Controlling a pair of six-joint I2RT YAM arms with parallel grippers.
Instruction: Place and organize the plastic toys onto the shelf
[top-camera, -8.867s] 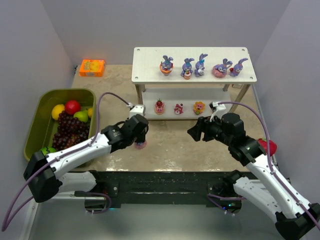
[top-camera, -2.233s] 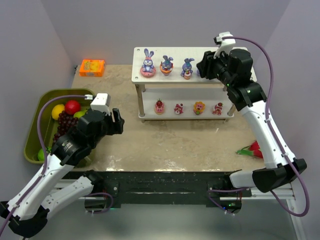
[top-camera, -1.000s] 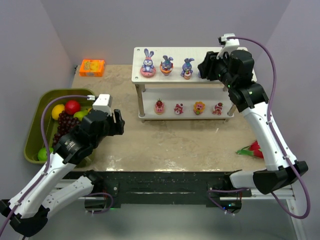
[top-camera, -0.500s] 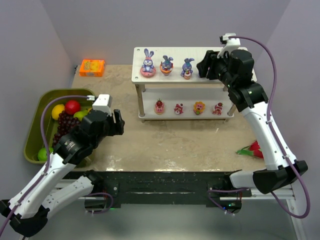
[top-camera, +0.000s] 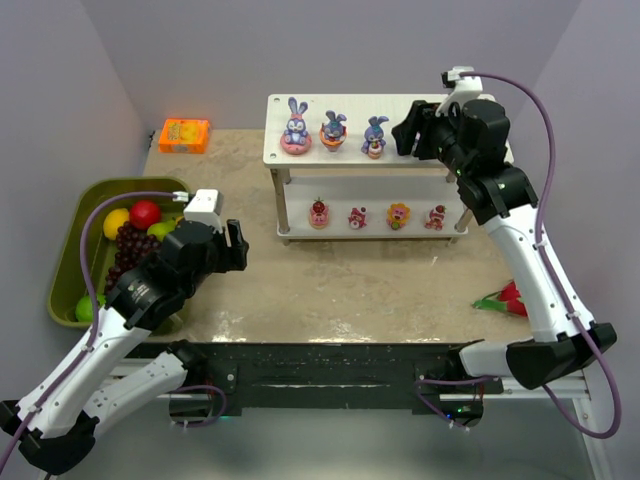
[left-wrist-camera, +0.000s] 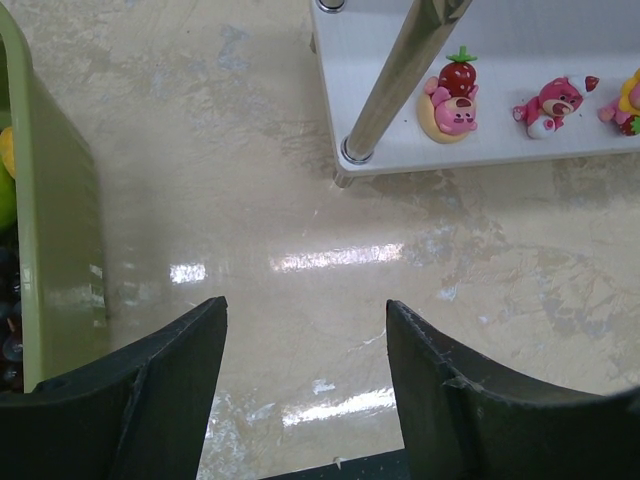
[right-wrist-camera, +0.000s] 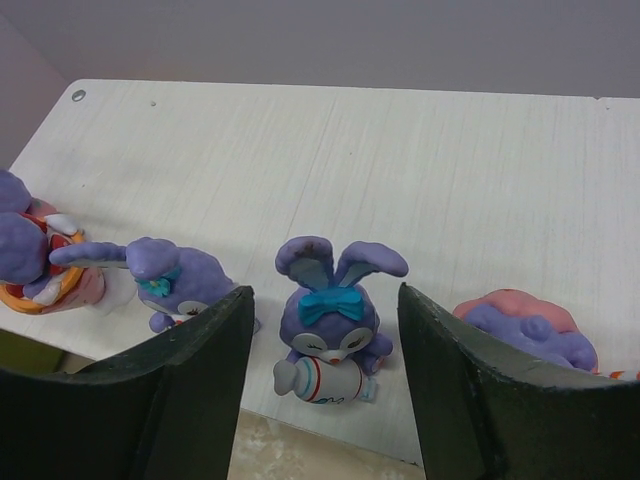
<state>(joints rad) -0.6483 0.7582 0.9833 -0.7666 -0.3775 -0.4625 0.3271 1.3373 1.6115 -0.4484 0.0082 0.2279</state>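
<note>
The white shelf (top-camera: 330, 104) carries three visible purple bunnies on its top board: one on a pink donut (top-camera: 295, 127), then two more (top-camera: 333, 129) (top-camera: 375, 136). My right gripper (top-camera: 404, 133) hovers over the board and hides the bunnies beyond. In the right wrist view it is open (right-wrist-camera: 322, 300) astride a blue-bowed bunny (right-wrist-camera: 335, 318), with the fingers apart from it. A bunny (right-wrist-camera: 178, 281) stands to its left and a donut bunny (right-wrist-camera: 532, 330) to its right. Several small cake-like figures (top-camera: 357, 216) line the lower board. My left gripper (top-camera: 236, 249) (left-wrist-camera: 305, 310) is open and empty over the table.
An olive-green bin (top-camera: 72, 250) with grapes, an apple and a lemon sits at the left, its wall (left-wrist-camera: 60, 230) close to my left gripper. An orange box (top-camera: 185, 134) lies at the back left. A dragon fruit (top-camera: 508, 297) lies at the right. A shelf leg (left-wrist-camera: 400, 80) stands ahead.
Since the oldest frame a donut bunny has appeared at the top board's left end and a fourth figure on the lower board; both arms moved away. In the last second only my right gripper moved slightly.
</note>
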